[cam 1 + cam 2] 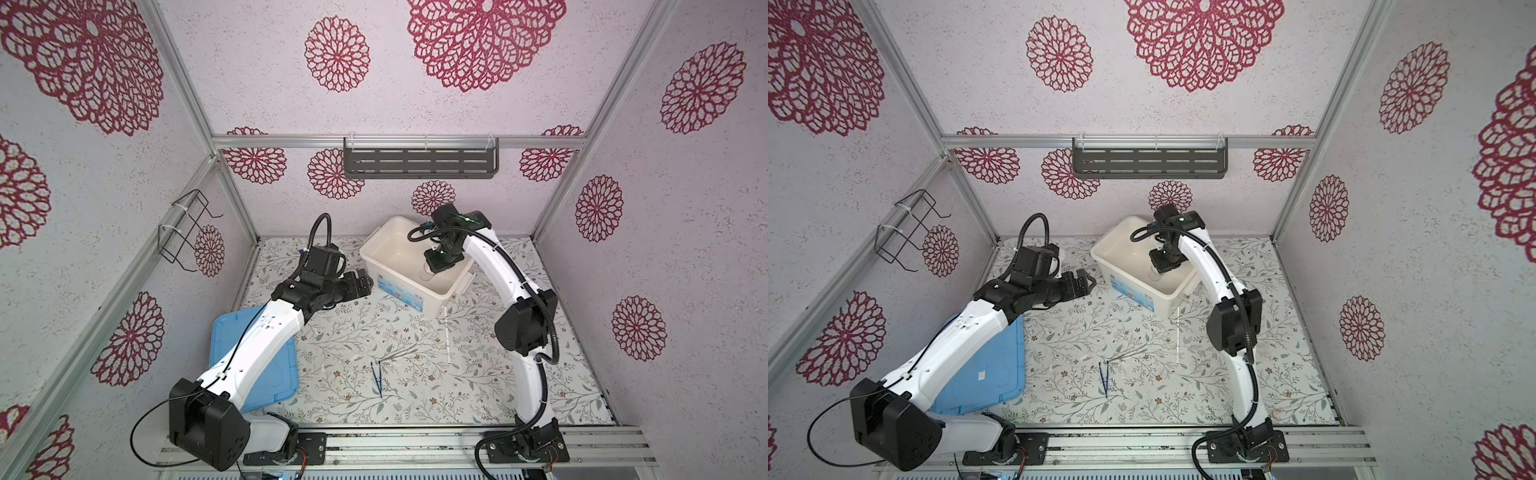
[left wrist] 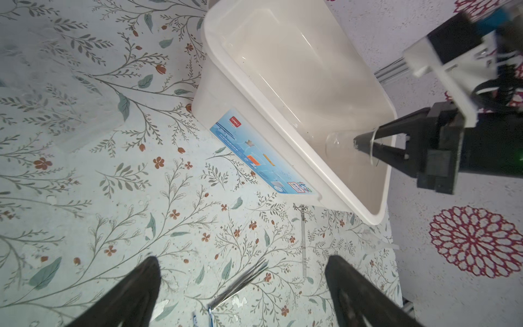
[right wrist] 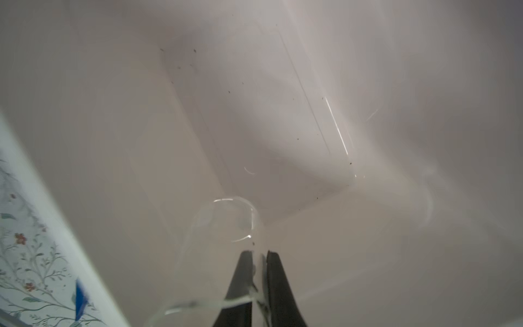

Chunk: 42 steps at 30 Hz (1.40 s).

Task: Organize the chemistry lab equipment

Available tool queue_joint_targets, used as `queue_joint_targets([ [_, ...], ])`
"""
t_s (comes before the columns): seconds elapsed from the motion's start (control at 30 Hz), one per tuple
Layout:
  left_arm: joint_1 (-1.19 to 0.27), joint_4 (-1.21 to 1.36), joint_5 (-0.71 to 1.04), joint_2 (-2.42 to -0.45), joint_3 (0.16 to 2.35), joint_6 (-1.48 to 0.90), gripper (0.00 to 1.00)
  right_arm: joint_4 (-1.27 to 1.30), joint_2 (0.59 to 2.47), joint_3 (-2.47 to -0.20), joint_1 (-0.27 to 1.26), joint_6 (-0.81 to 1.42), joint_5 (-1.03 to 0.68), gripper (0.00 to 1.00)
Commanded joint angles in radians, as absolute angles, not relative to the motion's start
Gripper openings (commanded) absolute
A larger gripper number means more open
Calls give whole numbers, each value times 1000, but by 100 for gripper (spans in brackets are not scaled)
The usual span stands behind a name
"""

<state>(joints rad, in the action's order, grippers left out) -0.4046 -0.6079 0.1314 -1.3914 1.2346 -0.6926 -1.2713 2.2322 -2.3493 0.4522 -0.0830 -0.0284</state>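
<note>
One clear vessel (image 3: pixel 223 223) is clamped in the right claw (image 3: pixel 259 253); left claw (image 2: pixel 242 259) spread wide.

Bright, even, diffuse light fills both top views; only faint soft shadows lie on the surface (image 1: pixel 478 374) beside the white tub (image 1: pixel 368 254). Inside the tub, the right wrist view is hazy, with thin glare streaks, glints on the small clear vessel (image 3: pixel 226 223), and blurred right gripper (image 3: pixel 259 252) jaws.
</note>
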Motion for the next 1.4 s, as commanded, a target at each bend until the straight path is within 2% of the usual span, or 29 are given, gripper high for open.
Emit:
queue_joint_targets([
  [0.0,-413,-536,96,-1456,1278,-731,95,-1326,2218,-2352,451,-137,46,0],
  [0.23,-417,-516,108,-1626,1426,-739,96,-1355,2237,-2280,456,-156,97,0],
  [0.7,-416,-544,153,-1874,1648,-737,96,-1397,2081,-2025,475,-165,63,0],
  [1.13,-379,-547,139,-1867,1628,-731,95,-1366,2205,-2088,470,-247,116,0],
  [1.37,-356,-557,141,-1826,1585,-708,95,-1323,2230,-2067,459,-268,74,0],
])
